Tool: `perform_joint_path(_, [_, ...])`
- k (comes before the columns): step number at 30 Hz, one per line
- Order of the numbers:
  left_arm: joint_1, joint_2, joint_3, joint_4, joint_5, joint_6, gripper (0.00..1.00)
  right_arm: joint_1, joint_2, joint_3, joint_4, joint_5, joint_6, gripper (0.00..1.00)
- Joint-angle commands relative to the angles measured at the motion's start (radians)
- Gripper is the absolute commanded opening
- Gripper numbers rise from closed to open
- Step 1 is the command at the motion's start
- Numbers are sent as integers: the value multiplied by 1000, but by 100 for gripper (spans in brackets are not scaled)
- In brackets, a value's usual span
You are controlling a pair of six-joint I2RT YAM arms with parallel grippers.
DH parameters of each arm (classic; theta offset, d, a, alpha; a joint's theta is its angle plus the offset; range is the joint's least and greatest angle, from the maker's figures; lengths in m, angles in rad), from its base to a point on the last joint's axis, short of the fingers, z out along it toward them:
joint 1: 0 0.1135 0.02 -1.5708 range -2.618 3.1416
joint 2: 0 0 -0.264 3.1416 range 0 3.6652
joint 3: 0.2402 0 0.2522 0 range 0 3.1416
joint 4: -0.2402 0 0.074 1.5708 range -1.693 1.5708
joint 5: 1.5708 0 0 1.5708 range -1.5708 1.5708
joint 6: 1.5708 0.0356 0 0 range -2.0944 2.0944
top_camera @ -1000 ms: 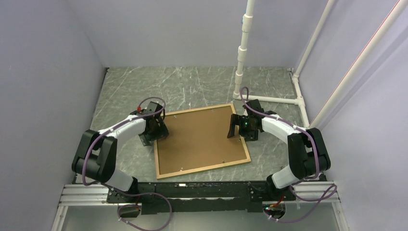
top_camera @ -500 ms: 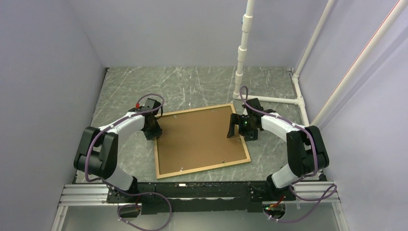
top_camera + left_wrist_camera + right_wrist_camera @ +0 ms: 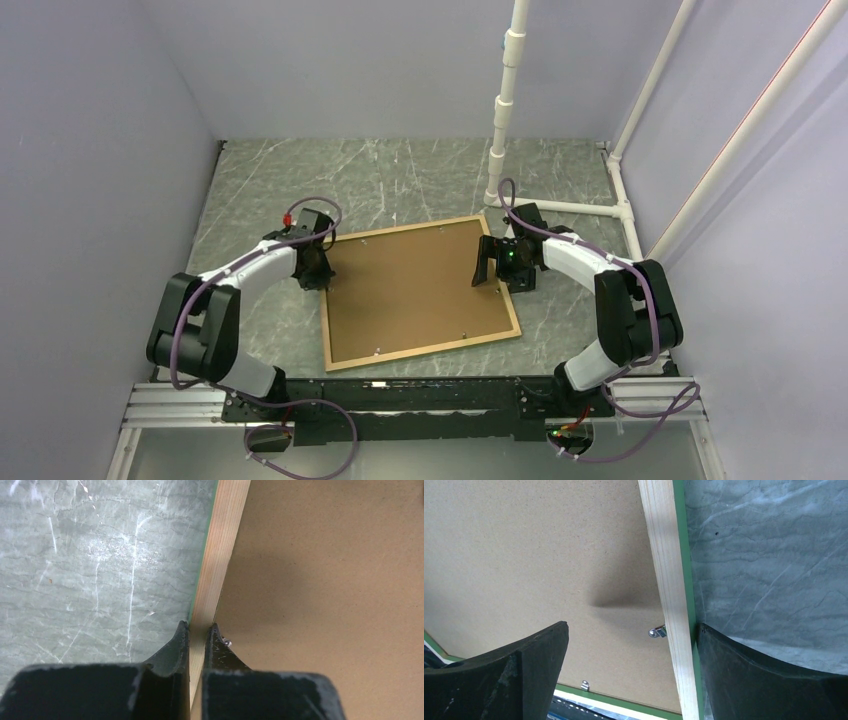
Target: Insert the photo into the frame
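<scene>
The frame (image 3: 422,350) lies flat on the grey marble-look table with its light wood side up, and a brown backing board (image 3: 415,290) fills it. The photo is hidden. My left gripper (image 3: 322,268) is shut on the frame's left rail (image 3: 222,555), one finger outside it and one on the board side beside a small metal tab (image 3: 227,642). My right gripper (image 3: 497,262) hangs open over the right rail (image 3: 664,555). One of its fingers is above the board (image 3: 524,555), the other touches the rail's green outer edge (image 3: 685,580).
A white pipe stand (image 3: 505,110) rises at the back right, and its base pipes (image 3: 580,208) run along the table behind the right arm. Plain walls close in the left, back and right. An aluminium rail (image 3: 200,400) borders the near edge.
The left gripper was open astride the frame's left rail and its jaws have shut on that rail. The right arm and the frame have not moved.
</scene>
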Motion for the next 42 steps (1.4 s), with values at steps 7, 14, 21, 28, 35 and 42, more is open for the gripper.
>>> perform_joint_path(7, [-8, -98, 11, -48, 126, -5, 48, 5, 38, -55, -7, -4, -5, 100])
perform_joint_path(14, [-8, -252, -106, -84, 170, -53, 91, 4, 16, -107, -20, 9, 25, 100])
perform_joint_path(21, [-15, -391, -321, 28, 354, -130, 90, 3, 9, -144, 9, -66, 31, 100])
perform_joint_path(28, [-15, -326, -319, 136, 451, -126, 90, 5, 14, -124, 40, -145, 44, 100])
perform_joint_path(35, [12, -115, -126, 181, 507, -57, 89, 10, 44, -94, 95, -230, 73, 100])
perform_joint_path(42, [145, 97, 85, 138, 521, 67, 88, 60, 117, 2, 125, -245, 109, 100])
